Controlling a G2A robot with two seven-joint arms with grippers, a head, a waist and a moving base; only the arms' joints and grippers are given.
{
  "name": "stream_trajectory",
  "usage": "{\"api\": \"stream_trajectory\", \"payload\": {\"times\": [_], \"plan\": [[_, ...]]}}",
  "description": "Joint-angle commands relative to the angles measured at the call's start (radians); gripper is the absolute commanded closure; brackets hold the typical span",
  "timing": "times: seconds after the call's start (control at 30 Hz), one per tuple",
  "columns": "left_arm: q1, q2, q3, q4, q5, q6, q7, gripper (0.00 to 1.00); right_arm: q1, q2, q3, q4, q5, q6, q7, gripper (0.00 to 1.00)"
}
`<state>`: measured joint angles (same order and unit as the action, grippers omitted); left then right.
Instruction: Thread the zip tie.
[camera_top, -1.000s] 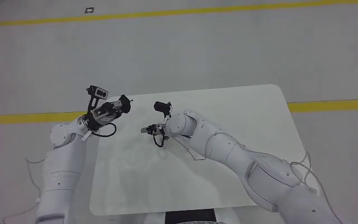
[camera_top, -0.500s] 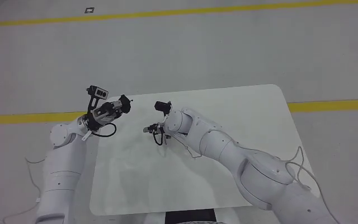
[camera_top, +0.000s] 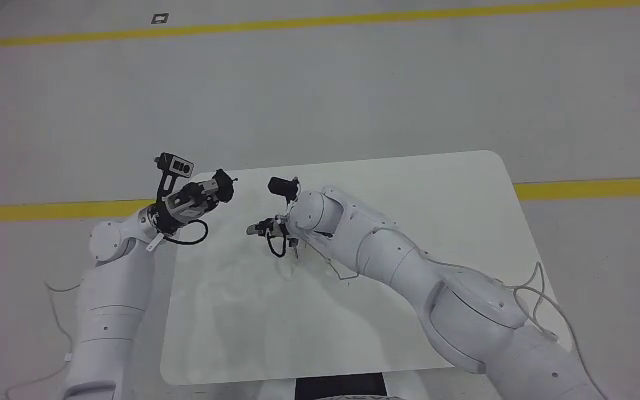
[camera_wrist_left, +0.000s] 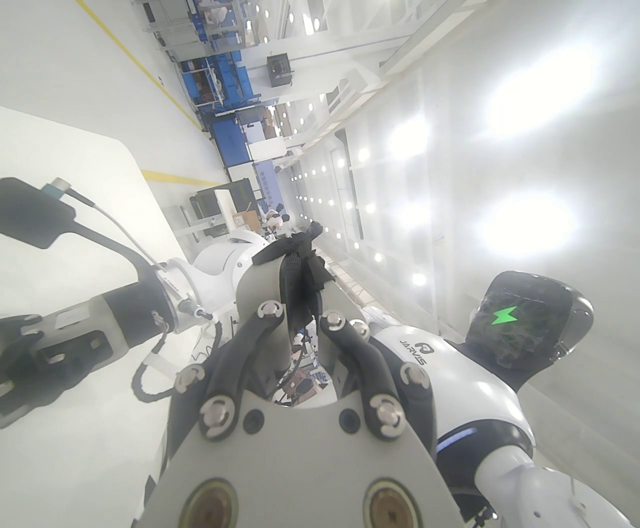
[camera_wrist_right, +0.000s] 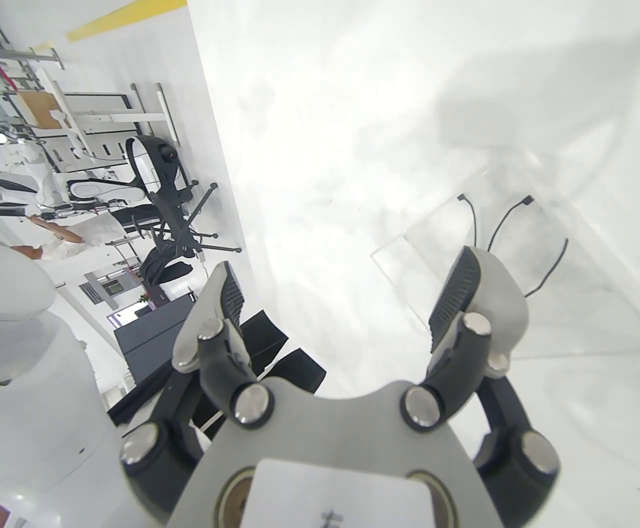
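Note:
My left gripper (camera_wrist_left: 298, 300) is shut on a crumpled black zip tie (camera_wrist_left: 309, 241), whose end sticks out past the fingertips. It hangs in the air over the table's left edge, where the top view shows the left gripper (camera_top: 222, 187). My right gripper (camera_wrist_right: 345, 272) stands open with nothing between its ribbed pads (camera_wrist_right: 457, 285). In the top view the right gripper (camera_top: 253, 229) sits low over the table, a short way right of and nearer than the left one. The two grippers are apart.
The white table (camera_top: 430, 220) has rounded corners. In front of my right gripper a clear sheet (camera_wrist_right: 505, 300) lies on it, with thin black strands (camera_wrist_right: 507, 215) on or under it. A yellow floor line (camera_top: 580, 188) runs past both sides of the table.
My right gripper has shifted a little to the left, closer to the left gripper. The left arm has kept still with the zip tie.

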<state>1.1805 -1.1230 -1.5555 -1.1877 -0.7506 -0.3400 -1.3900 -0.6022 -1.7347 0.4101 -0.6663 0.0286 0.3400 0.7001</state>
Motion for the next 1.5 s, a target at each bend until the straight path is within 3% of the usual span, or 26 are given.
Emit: {"api": "stream_trajectory", "payload": {"times": [0.0,0.43,0.5,0.63,0.77,1.1,1.47], "plan": [[0.000,0.000,0.000,0.000,0.000,0.000,0.000,1.00,0.000,0.000,0.000,0.000,0.000,0.000,0.000,0.00],[0.000,0.000,0.000,0.000,0.000,0.000,0.000,1.00,0.000,0.000,0.000,0.000,0.000,0.000,0.000,0.00],[0.006,0.001,0.002,-0.017,0.005,0.009,0.031,1.00,0.000,0.000,0.000,0.000,0.000,0.000,0.000,0.00],[0.020,0.014,-0.039,-0.043,0.006,0.018,0.038,1.00,0.000,0.000,0.000,0.000,0.000,0.000,0.000,0.00],[0.031,0.028,-0.083,-0.054,-0.007,0.031,0.000,1.00,0.000,0.000,0.000,0.000,0.000,0.000,0.000,0.00],[0.083,0.075,-0.117,-0.099,-0.009,0.061,0.000,1.00,0.000,0.000,0.000,0.000,0.000,0.000,0.000,0.00],[0.083,0.075,-0.117,-0.099,-0.009,0.061,0.000,1.00,-0.022,0.019,0.035,-0.041,-0.023,-0.015,-0.004,0.00]]}}
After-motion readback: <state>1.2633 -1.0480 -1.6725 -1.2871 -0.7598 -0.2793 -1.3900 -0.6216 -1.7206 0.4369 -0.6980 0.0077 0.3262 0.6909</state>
